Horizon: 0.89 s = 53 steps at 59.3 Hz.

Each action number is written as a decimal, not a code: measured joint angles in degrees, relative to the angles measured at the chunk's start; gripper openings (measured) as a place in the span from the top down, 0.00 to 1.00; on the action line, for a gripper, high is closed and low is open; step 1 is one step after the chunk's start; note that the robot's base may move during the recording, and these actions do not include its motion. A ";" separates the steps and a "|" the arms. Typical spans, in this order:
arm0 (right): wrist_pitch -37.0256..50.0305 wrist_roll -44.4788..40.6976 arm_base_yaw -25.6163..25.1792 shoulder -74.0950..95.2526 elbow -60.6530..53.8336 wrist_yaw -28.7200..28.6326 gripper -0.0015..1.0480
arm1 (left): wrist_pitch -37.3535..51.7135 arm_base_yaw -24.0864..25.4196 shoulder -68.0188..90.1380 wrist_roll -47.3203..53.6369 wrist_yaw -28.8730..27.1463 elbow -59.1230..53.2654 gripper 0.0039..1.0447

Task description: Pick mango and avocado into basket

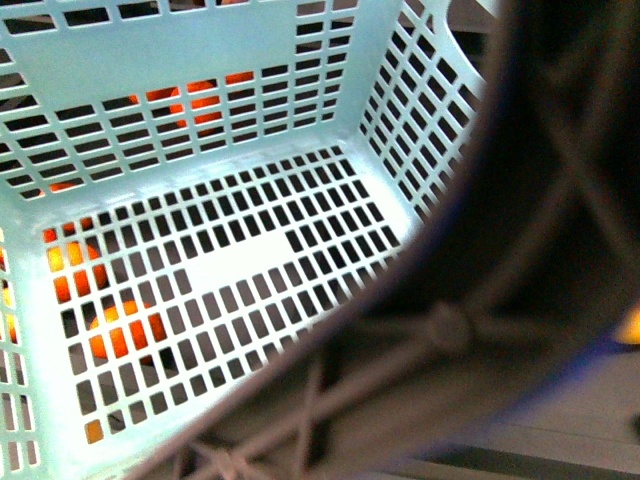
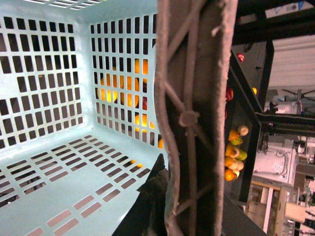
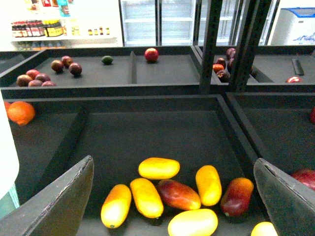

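Jaws of the right gripper (image 3: 173, 160) stand wide apart with nothing between them. They hang above a dark bin (image 3: 147, 123) holding a cluster of mangoes. The nearest mango (image 3: 158, 168) lies just below the gap, and others lie touching or just beside it. Some are plain yellow, some have a red blush.

In a far bin a single dark green fruit, apparently the avocado (image 3: 107, 60), lies with several dark red fruits. It is well apart from the mangoes and too small to make out in detail. A red fruit (image 3: 151, 54) sits in the next compartment, and an orange (image 3: 20, 112) in the bin to one side.

Of the left gripper (image 2: 151, 199) only a dark part shows, beside the brown lattice handle (image 2: 197, 118). Its jaws grip the handle.

The basket (image 1: 200, 50) fills the front view, close to the camera, with its slotted floor (image 2: 49, 187) in sight. Orange fruit (image 1: 120, 330) shows through the slots from below.
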 joint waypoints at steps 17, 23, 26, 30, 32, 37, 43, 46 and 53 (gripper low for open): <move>0.00 0.00 0.00 0.00 0.00 0.00 0.08 | 0.00 -0.63 0.09 0.35 0.33 0.00 0.94; 0.00 0.00 0.00 0.00 0.00 0.00 0.08 | -0.02 -0.63 0.09 0.35 0.28 0.00 0.94; 0.00 0.00 0.00 0.00 0.00 0.00 0.08 | -0.02 -0.63 0.09 0.35 0.26 0.00 0.94; 0.00 0.00 0.00 0.00 0.00 0.02 0.08 | -0.02 -0.63 0.09 0.35 0.24 0.00 0.94; 0.00 0.00 0.00 0.00 0.00 0.00 0.08 | -0.02 -0.63 0.09 0.37 0.26 0.00 0.94; -8.13 5.18 1.25 4.13 3.17 5.84 0.08 | -0.02 -0.63 0.09 0.35 0.33 0.00 0.94; -25.33 20.15 -4.98 23.63 11.67 10.88 0.08 | -0.02 -0.72 0.11 0.37 0.28 0.11 0.94; -23.82 21.33 -8.83 27.91 11.96 8.57 0.08 | -0.02 -0.72 0.11 0.39 0.26 0.11 0.94; -17.05 19.89 -16.39 35.52 12.76 4.59 0.08 | -0.02 -0.72 0.11 0.37 0.15 0.11 0.94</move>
